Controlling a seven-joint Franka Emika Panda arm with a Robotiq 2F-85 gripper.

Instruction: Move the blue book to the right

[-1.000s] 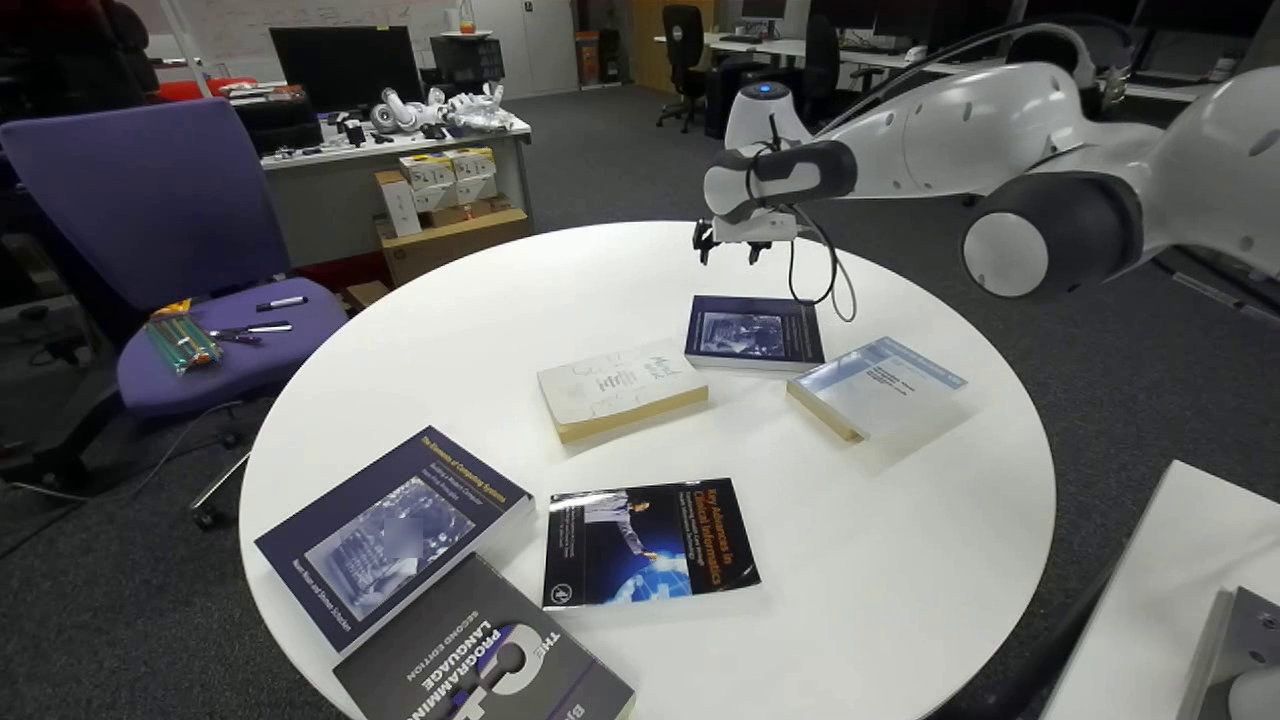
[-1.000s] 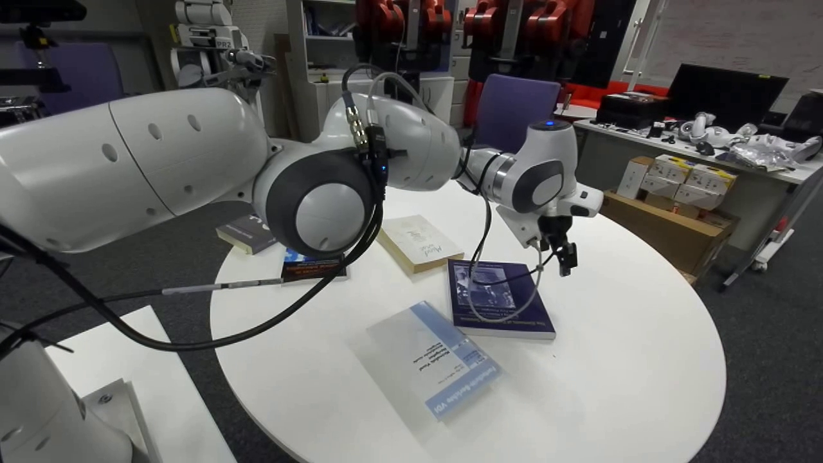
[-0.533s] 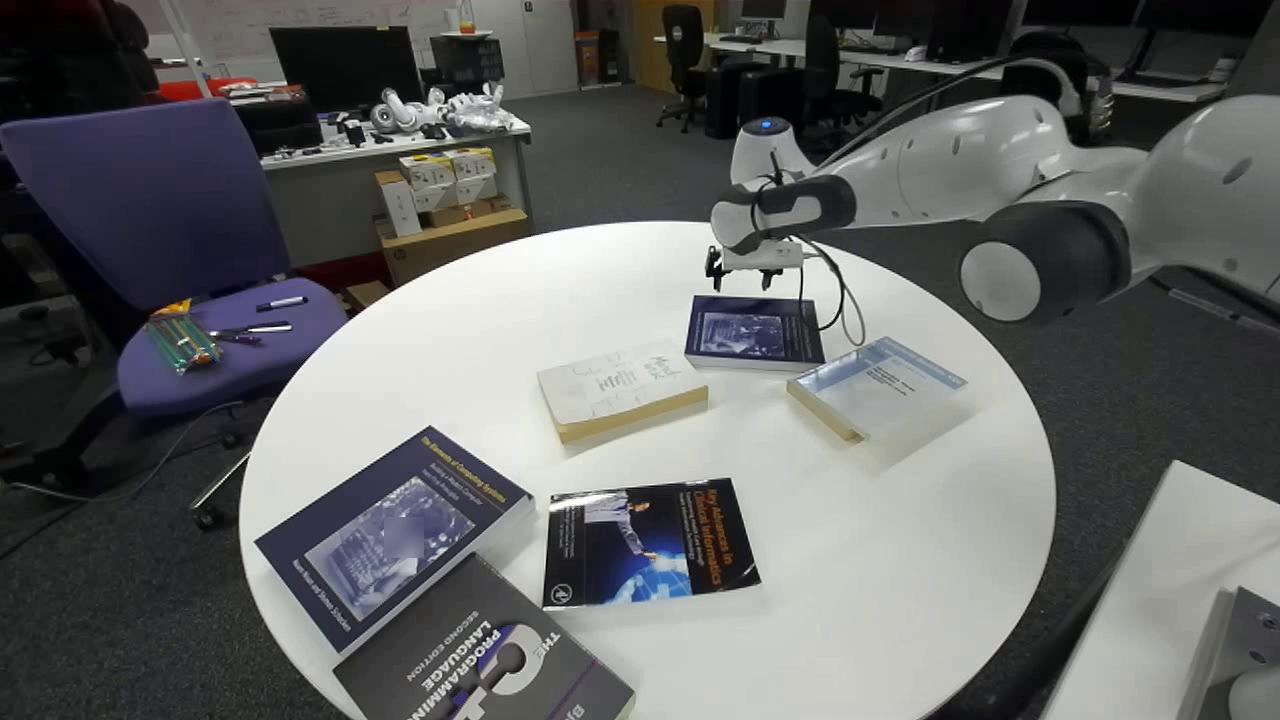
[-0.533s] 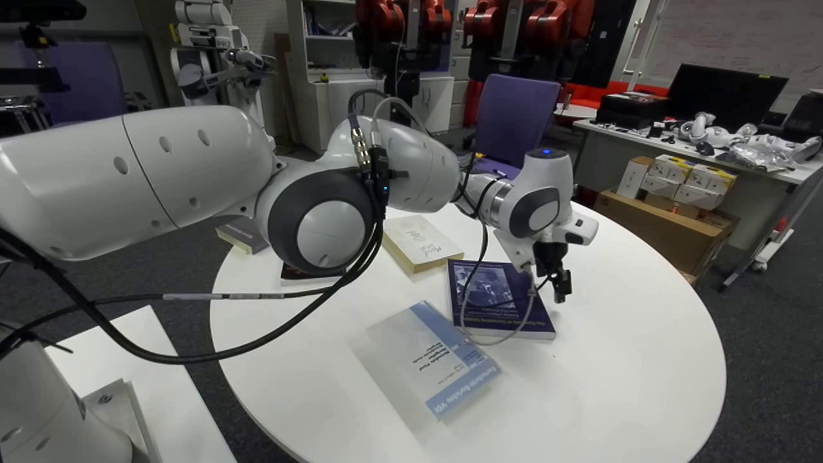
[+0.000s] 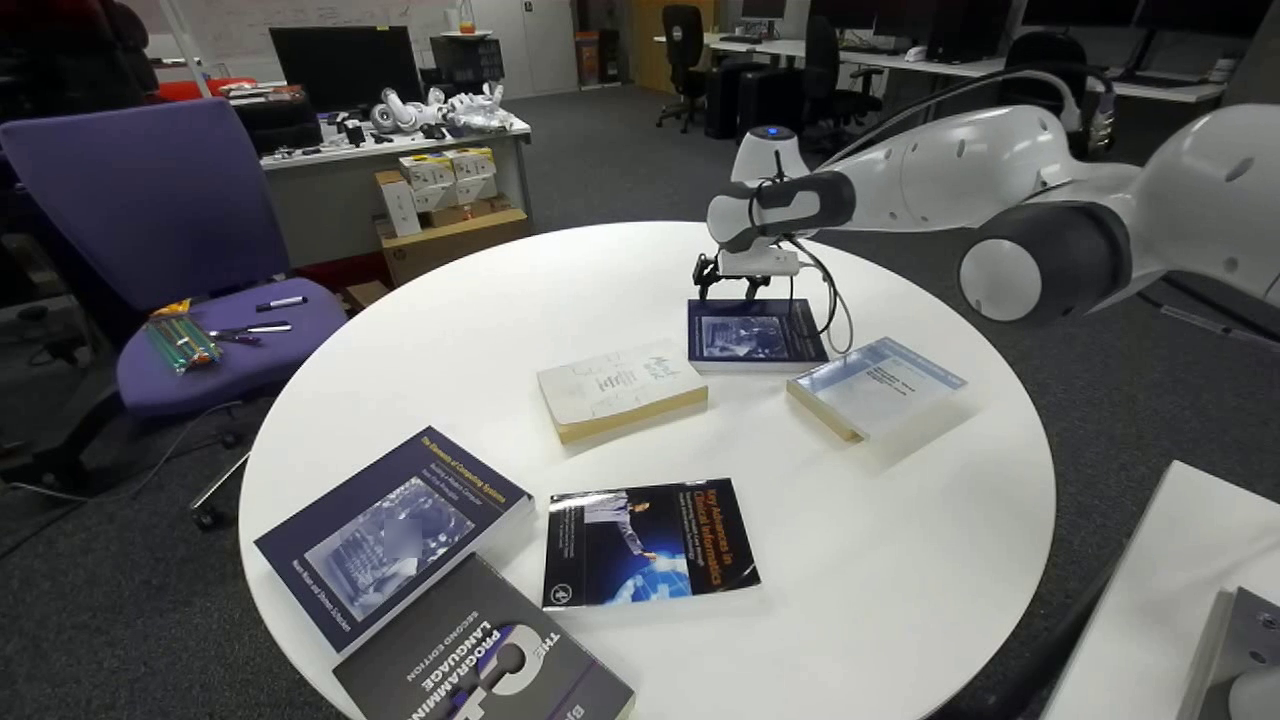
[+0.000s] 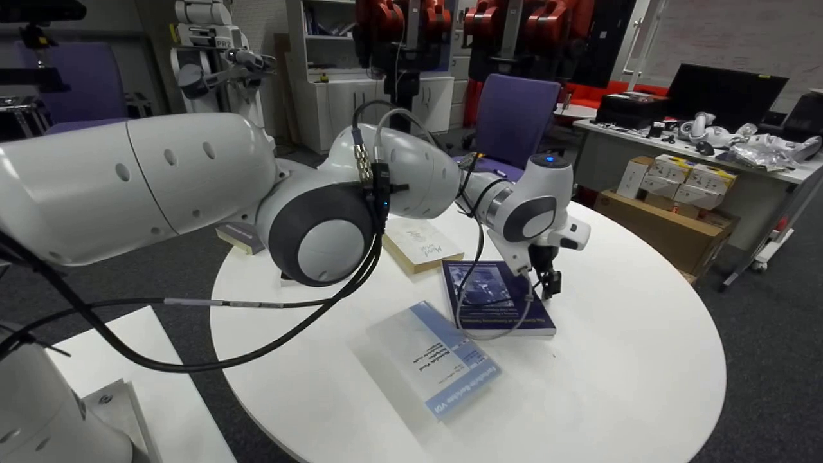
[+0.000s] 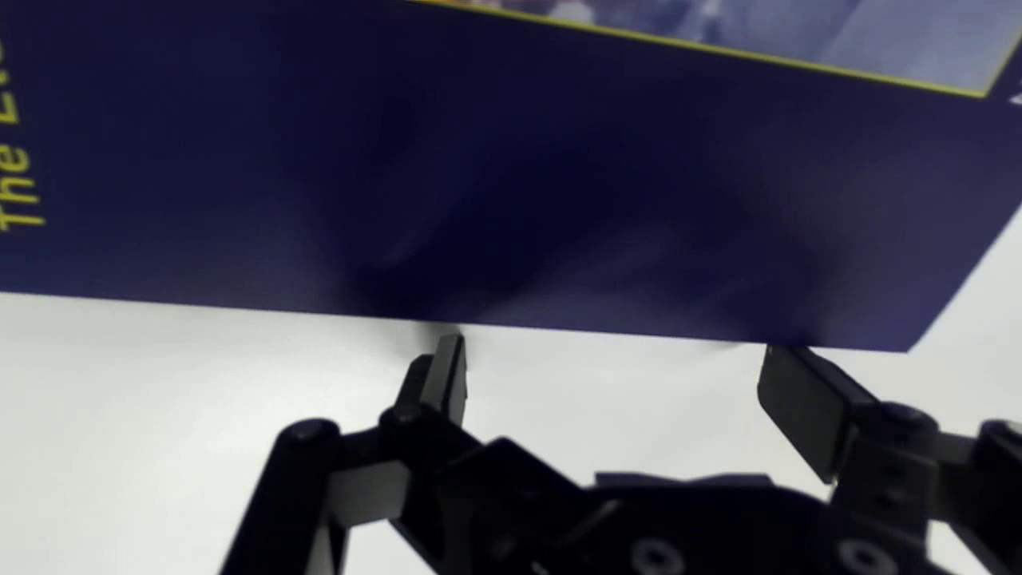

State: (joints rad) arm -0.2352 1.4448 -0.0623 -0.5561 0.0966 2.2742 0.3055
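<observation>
The blue book [image 5: 757,336] lies flat towards the back of the round table, dark blue with a pale bluish picture on its cover. It shows in both exterior views, partly crossed by a cable in an exterior view [image 6: 490,283]. Close above, the wrist view shows its dark cover [image 7: 511,184] and one long edge. My gripper [image 7: 619,343] stands open along that edge, jaws wide apart with only white tabletop between them. The fingertips sit right at the edge, seemingly against it. From an exterior view my gripper [image 5: 730,292] is low at the book's far side.
The pale blue-white book [image 5: 880,388] lies close beside the blue book, with a cream book [image 5: 620,385] on its other side. A larger dark book [image 5: 395,535], a grey programming book [image 5: 485,650] and a black glossy book [image 5: 650,543] lie nearer on the white table [image 5: 860,580].
My gripper has come down from above to the far edge of the blue book. The book has shifted slightly away from the gripper, towards the table's middle.
</observation>
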